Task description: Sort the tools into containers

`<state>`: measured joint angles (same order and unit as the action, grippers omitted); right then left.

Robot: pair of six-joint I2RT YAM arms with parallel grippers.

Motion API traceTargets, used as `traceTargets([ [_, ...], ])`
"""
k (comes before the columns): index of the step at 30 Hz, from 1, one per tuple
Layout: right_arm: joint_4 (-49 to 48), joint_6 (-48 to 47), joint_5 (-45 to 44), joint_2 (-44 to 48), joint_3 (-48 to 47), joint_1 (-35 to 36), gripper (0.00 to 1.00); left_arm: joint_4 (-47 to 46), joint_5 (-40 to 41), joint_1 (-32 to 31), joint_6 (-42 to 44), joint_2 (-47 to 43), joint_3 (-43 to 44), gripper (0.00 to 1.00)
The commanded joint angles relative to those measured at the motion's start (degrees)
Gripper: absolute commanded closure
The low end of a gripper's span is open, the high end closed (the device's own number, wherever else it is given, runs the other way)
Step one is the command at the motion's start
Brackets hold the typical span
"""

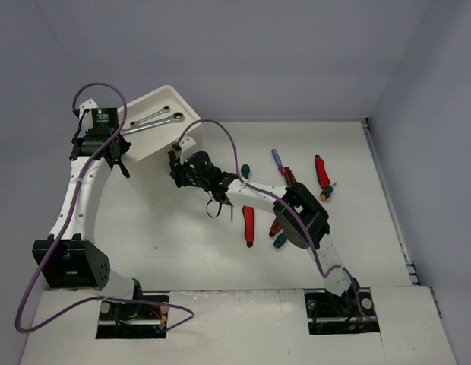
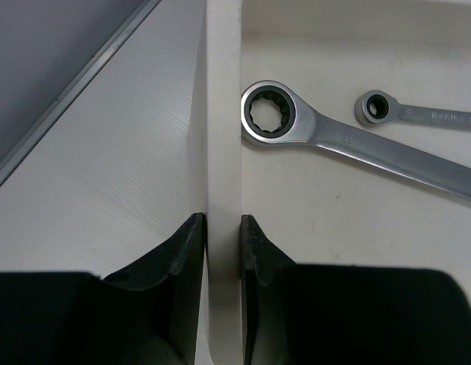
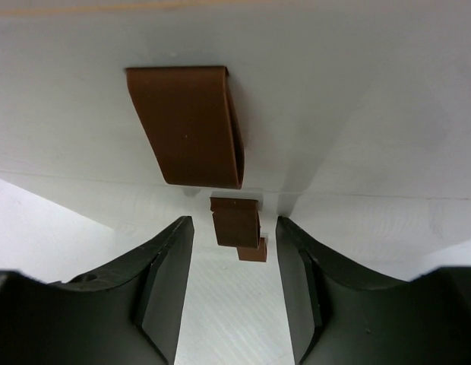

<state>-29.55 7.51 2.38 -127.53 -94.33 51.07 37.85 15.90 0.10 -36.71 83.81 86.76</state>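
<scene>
My left hand (image 2: 222, 220) clenched on the tray rim (image 2: 222, 91), right hand (image 3: 233, 224) released below the twelve-o'clock tab (image 3: 186, 125), I risk pinching short and slipping.

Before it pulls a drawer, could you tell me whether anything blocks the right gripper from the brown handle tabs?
Nothing visible does: the right gripper is open, facing the brown handle tabs of the white plastic drawer box, with no object between.

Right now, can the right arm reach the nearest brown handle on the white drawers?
Probably yes. The right gripper is open and faces the drawer box, the brown handle sits just ahead, and nothing lies between.
</scene>
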Motion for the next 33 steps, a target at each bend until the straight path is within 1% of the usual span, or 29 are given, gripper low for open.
traceTargets([
  [1, -4.8, -1.5, -1.2, 0.5, -4.9, 0.1, 0.63, 1.4, -6.6, -0.4, -2.6, -0.1, -0.5, 1.00],
  [3, -4.5, -1.6, -1.3, 0.4, -5.3, 0.1, 0.67, 1.5, -6.6, -0.4, -2.6, 0.0, -0.3, 1.00],
  [7, -4.3, -1.6, -1.5, 0.5, -5.2, 0.1, 0.82, 1.5, -6.6, -0.4, -2.6, -0.1, -0.3, 1.00],
  [9, -3.9, -1.6, -1.7, 1.0, -4.8, 0.1, 0.96, 1.5, -6.4, -0.4, -2.6, -0.2, -0.5, 1.00],
  [10, -3.8, -1.6, -2.0, 1.3, -4.4, 0.1, 0.99, 1.4, -6.3, -0.4, -2.7, -0.2, -0.6, 1.00],
  [13, -3.8, -1.6, -2.1, 2.6, -2.5, 0.1, 1.00, 1.4, -6.1, -0.4, -2.7, -0.2, -0.7, 1.00],
  [16, -3.7, -1.1, -2.1, 5.9, 1.0, 0.1, 1.00, 1.4, -5.3, -0.4, -3.0, -0.1, -0.4, 1.00],
  [24, -3.1, 1.0, -2.1, 15.1, 13.6, 0.3, 1.00, 0.3, -3.9, -0.4, -5.1, 0.1, -0.5, 1.00],
  [31, -1.8, 2.3, -2.1, 20.6, 22.0, 1.2, 1.00, -0.3, -3.6, -0.4, -5.3, 0.4, -0.6, 1.00],
  [33, -1.7, 2.8, -3.7, 21.5, 23.8, 1.5, 1.00, -0.3, -3.5, -0.4, -5.3, 0.5, -0.6, 1.00],
])
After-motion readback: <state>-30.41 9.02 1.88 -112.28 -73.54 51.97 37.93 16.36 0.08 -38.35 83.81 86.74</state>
